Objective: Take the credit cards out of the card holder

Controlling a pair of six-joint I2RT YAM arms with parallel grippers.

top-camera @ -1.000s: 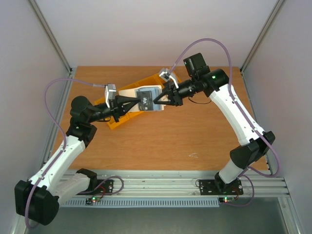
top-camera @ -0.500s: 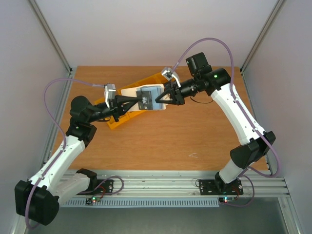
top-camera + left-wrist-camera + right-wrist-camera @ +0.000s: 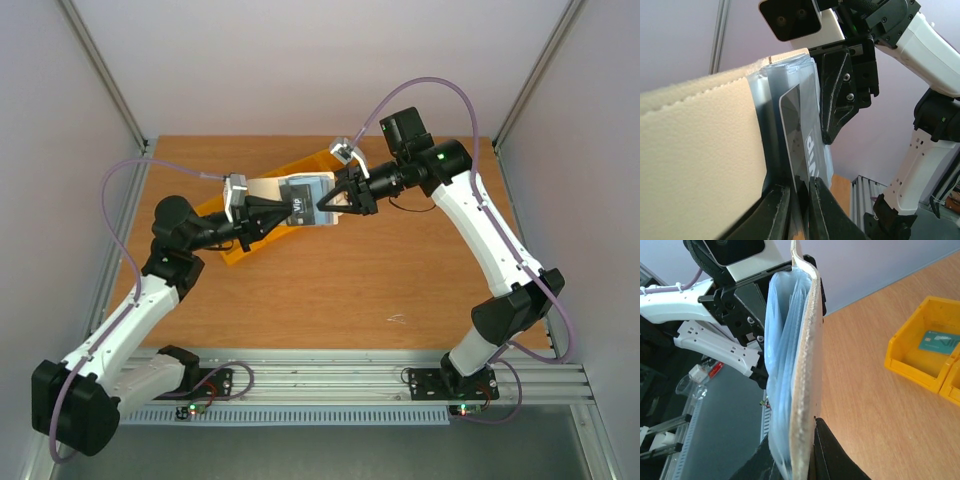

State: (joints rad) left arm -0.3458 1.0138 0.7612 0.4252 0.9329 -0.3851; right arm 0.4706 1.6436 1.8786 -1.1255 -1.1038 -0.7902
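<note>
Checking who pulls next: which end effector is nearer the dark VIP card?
Left. The left end effector straddles the dark VIP card; the right end effector pinches the far edge of the card holder.

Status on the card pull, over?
Right gripper: jaws shut on card holder, aloft. Left gripper: jaws astride dark card, grip unclear. Nothing blocks the pull.

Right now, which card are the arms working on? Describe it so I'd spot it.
Above the back of the table, both arms meet at a cream and pale-blue card holder held by the right gripper. Poking from its pockets is the dark card, its white VIP lettering standing out against the pale holder.
</note>
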